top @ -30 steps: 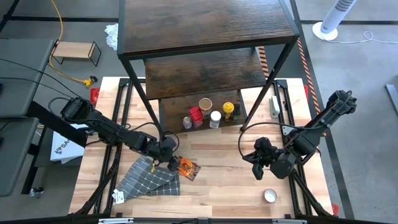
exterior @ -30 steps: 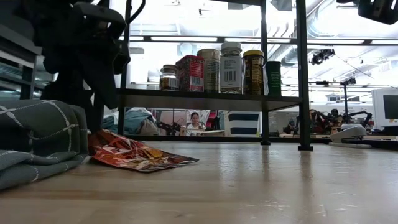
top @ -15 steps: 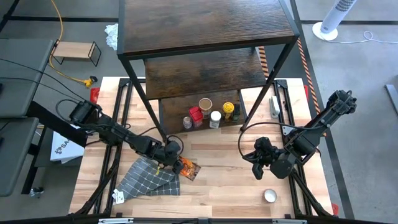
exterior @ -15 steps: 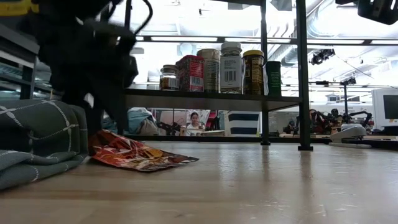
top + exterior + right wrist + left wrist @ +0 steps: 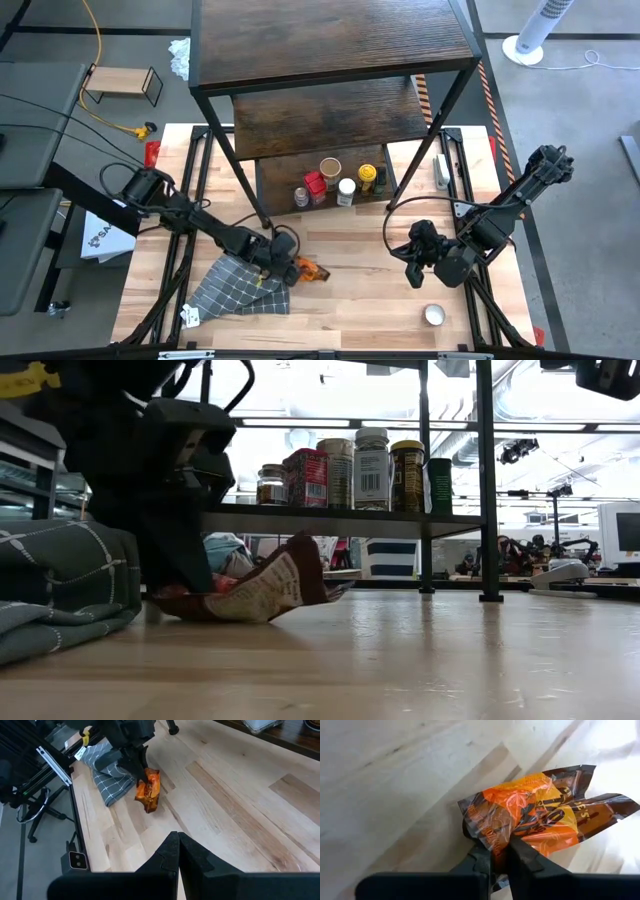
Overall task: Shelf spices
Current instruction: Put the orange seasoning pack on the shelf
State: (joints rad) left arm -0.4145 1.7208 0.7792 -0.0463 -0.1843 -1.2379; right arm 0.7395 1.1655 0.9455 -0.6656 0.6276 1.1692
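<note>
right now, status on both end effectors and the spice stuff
Left end effector shut on orange spice packet, beside grey checked cloth. Right end effector shut, empty, waiting above the table. Six spice containers already on shelf. Small tin still on table.

grey checked cloth (image 5: 240,288) near-left on surface (image 5: 370,300), small round tin (image 5: 434,315) near-right, light-wood stand (image 5: 122,84) far-left, white fan (image 5: 535,35) far-right
</note>
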